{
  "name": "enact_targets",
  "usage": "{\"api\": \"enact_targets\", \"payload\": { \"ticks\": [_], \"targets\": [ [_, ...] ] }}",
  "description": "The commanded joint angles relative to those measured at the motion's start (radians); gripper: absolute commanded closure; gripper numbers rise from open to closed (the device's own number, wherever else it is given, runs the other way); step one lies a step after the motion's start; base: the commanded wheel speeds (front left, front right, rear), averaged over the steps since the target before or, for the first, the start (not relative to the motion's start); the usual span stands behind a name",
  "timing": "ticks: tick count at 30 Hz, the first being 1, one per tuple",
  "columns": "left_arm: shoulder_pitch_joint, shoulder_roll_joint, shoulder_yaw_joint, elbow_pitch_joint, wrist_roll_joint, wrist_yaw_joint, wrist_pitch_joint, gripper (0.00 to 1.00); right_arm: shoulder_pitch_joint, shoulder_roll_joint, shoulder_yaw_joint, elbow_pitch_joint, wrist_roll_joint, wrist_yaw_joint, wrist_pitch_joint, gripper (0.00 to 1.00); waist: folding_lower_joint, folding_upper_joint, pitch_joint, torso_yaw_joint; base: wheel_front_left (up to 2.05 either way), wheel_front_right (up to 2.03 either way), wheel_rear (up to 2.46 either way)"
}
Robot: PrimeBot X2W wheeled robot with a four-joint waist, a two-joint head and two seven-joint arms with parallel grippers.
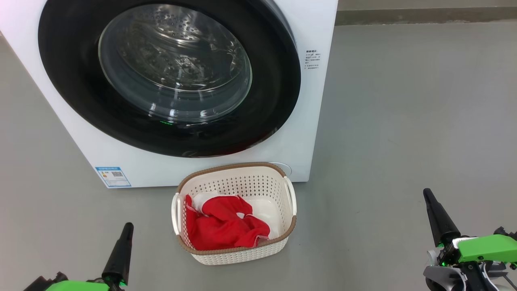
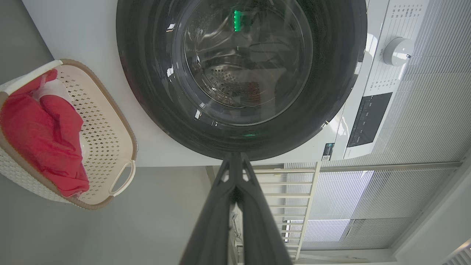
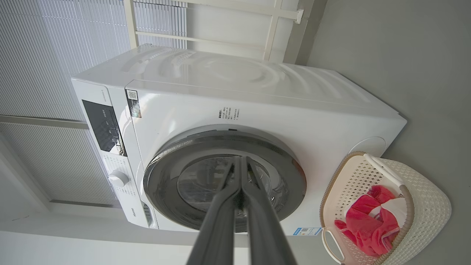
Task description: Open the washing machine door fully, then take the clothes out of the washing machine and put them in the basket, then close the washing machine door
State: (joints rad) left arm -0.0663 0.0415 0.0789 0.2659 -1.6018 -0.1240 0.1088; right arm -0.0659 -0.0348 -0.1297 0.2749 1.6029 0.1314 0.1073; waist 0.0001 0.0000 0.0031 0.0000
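The white washing machine [image 1: 307, 133] stands ahead, and its round black-rimmed door [image 1: 72, 93] with the glass bowl lies flat against the front. Through the glass I see the steel drum. The cream basket [image 1: 236, 252] sits on the floor right before the machine, with the red and white clothes [image 1: 220, 228] lying inside. My left gripper [image 1: 126, 230] is low at the left, fingers pressed together and holding nothing. My right gripper [image 1: 429, 198] is low at the right, also shut and empty. The door [image 2: 147, 92] and the clothes [image 2: 33, 132] show in the left wrist view, the basket [image 3: 427, 198] in the right wrist view.
Grey floor [image 1: 404, 121] spreads wide to the right of the machine and around the basket. A control panel and a white dial [image 2: 397, 51] sit on the machine's upper front. White blinds [image 3: 40, 55] and a railing stand behind the machine.
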Motion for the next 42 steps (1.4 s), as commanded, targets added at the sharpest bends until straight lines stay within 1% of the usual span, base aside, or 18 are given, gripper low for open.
{"api": "enact_targets", "payload": {
  "ticks": [1, 42],
  "targets": [
    [-0.042, 0.009, 0.035, -0.021, -0.007, -0.007, 0.004, 1.00, -0.042, -0.015, 0.016, -0.030, 0.006, -0.001, 0.006, 1.00, -0.0001, 0.0000, 0.000, 0.000, 0.00, 0.00, 0.00],
    [-0.042, 0.009, 0.035, -0.021, -0.007, -0.007, 0.004, 1.00, -0.042, -0.015, 0.016, -0.030, 0.006, -0.001, 0.006, 1.00, -0.0001, 0.0000, 0.000, 0.000, 0.00, 0.00, 0.00]
  ]
}}
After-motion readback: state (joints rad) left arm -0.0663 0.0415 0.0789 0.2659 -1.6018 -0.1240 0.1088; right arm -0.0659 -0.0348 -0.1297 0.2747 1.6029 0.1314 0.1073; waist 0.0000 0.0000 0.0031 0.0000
